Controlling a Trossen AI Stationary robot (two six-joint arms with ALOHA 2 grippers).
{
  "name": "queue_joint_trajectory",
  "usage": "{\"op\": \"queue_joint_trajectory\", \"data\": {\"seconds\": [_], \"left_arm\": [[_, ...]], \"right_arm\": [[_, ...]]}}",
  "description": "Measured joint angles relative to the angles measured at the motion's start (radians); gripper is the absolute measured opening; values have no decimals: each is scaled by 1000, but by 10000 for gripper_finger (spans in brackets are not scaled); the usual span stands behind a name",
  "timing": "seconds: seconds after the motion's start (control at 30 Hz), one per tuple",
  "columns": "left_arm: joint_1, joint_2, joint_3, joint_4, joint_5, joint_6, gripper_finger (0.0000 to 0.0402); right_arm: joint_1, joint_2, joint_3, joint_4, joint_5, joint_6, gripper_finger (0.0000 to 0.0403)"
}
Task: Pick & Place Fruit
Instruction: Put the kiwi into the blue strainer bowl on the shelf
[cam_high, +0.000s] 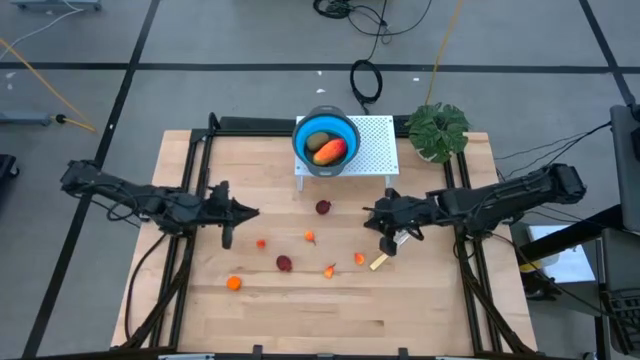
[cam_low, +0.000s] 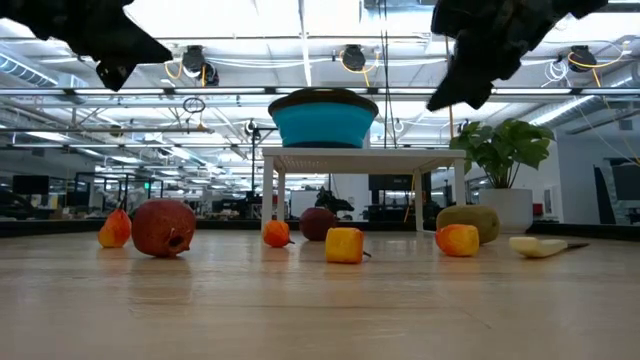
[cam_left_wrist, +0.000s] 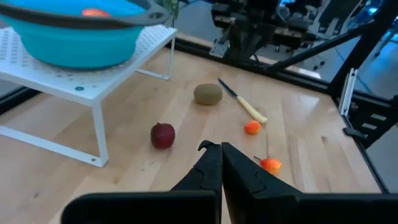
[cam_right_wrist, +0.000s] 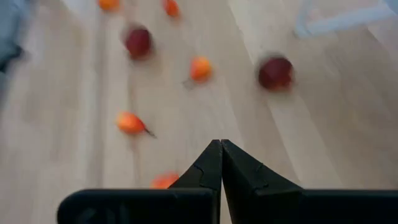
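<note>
The fruit, small, light, hard-looking toy pieces, lies scattered mid-table in front of the blue bowl, best pinched across the middle since the balls may roll, while the left gripper and right gripper hover closed and empty.

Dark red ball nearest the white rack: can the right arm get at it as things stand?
Probably yes. The dark red ball lies alone on the bare wooden table, apart from the white rack, with nothing between it and the right pincer, which hangs shut and would have to open first.
</note>
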Motion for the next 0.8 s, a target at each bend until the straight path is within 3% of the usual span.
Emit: {"op": "queue_joint_trajectory", "data": {"seconds": [0.2, 0.5, 0.8], "left_arm": [[0, -113, -55, -34, 0, 17, 11], [0, -187, -64, -90, 5, 89, 14], [0, -188, -64, -144, 29, 107, 19]], "right_arm": [[0, 71, 111, -189, 44, 63, 0], [-23, 130, 123, -222, 40, 115, 2], [-56, 132, 122, -221, 29, 179, 57]]}}
